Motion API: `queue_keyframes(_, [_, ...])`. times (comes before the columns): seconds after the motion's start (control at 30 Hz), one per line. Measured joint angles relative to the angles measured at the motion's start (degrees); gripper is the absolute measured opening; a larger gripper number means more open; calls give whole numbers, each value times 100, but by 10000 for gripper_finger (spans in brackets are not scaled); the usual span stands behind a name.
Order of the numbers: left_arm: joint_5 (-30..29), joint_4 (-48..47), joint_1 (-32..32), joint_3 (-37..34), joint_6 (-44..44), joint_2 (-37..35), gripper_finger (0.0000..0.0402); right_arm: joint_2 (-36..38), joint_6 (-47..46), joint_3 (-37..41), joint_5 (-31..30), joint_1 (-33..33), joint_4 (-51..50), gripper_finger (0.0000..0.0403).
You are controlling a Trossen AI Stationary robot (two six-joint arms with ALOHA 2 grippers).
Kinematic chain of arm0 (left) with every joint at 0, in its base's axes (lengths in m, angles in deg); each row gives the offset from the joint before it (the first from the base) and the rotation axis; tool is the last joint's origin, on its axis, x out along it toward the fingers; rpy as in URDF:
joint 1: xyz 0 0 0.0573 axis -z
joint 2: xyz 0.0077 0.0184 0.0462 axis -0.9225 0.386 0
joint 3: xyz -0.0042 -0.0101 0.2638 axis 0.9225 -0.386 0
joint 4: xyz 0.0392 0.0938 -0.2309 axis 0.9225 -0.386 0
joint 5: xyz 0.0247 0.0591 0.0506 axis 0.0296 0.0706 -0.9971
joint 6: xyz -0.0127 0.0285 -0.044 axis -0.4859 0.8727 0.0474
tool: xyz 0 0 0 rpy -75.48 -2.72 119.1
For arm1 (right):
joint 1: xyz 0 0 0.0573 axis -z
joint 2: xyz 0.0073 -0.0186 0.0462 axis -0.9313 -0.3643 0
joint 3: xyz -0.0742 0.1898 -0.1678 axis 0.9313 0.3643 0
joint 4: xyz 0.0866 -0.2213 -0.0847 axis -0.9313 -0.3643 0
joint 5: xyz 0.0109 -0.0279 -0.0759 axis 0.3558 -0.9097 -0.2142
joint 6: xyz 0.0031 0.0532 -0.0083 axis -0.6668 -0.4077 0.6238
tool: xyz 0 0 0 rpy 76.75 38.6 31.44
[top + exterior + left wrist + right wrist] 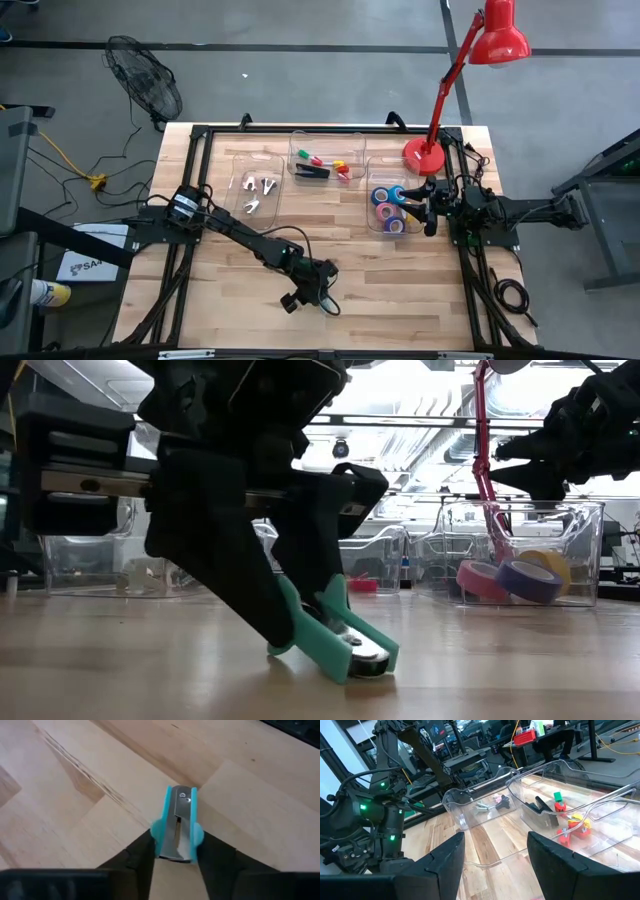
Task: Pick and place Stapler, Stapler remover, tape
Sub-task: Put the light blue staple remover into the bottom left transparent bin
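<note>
Two dark arms worked over the wooden tabletop (400, 290) in the high view: the left pincer (303, 297) sat low near the front edge, well apart from three clear bins, while the right pincer (425, 205) hung just beside the right bin (372, 180) that held the tape rolls (390, 210). The black stapler (311, 172) lay in the middle bin (327, 143) with small red, green and yellow pieces (330, 162) around it, and the left bin (236, 180) held pale metal staple removers (258, 190). A red desk lamp (495, 40) stood behind the right pincer. In the low view, the left pincer (310, 645) reached down at a slant to a teal staple remover whose far end rested on the tabletop, its dark fingers (225, 590) bearing on the teal body; pink, purple and yellow tape rolls (510, 578) showed in the bin beyond, beneath the right pincer (540, 460). In the left wrist view, the left pincer (175, 855) had its fingers touching the two sides of the teal staple remover, one finger on each flank, in a grip on its near end, while the metal top ran away across the wood. In the right wrist view, the right pincer (495, 865) stood with its jaws wide apart and nothing between them; ahead of it lay the middle bin with the black stapler (542, 810) and coloured pieces (572, 827), and farther off the bin with the staple removers (492, 804).
</note>
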Motion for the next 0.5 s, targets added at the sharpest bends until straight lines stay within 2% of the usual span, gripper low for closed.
queue_keyframes(0.17, [-4,42,0,0,0,-2,86,0,0,0,1,1,0,207])
queue_keyframes(0.33, [-164,88,-2,-7,-265,-71,84,0,0,0,0,-1,0,207])
queue_keyframes(0.5, [-859,-190,-44,-7,-739,-351,85,0,0,0,1,1,0,206])
